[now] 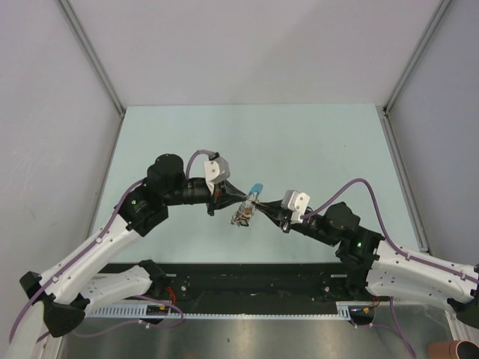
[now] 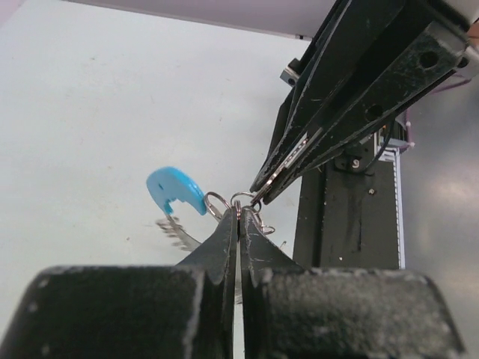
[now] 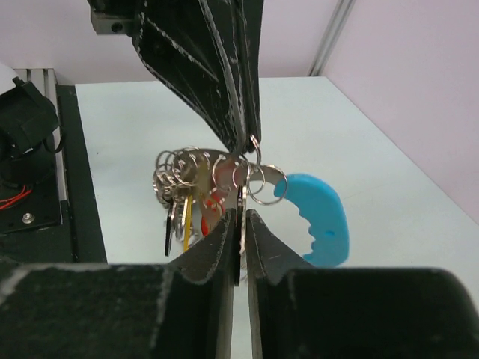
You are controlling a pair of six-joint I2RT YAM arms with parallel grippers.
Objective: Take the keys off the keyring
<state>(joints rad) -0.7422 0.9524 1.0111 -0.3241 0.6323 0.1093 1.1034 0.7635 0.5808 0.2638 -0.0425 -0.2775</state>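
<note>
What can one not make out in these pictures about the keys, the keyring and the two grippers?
1. Top view: the keys and the keyring are too small to count or tell apart.
2. Left wrist view: the left gripper hides most keys behind its own fingers.
3. Right wrist view: whether the right gripper pinches a key or a ring is covered by its fingers.

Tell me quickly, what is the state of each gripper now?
Left gripper: closed, pinching a ring of the keyring.
Right gripper: closed on another thin metal part of the keyring.
</note>
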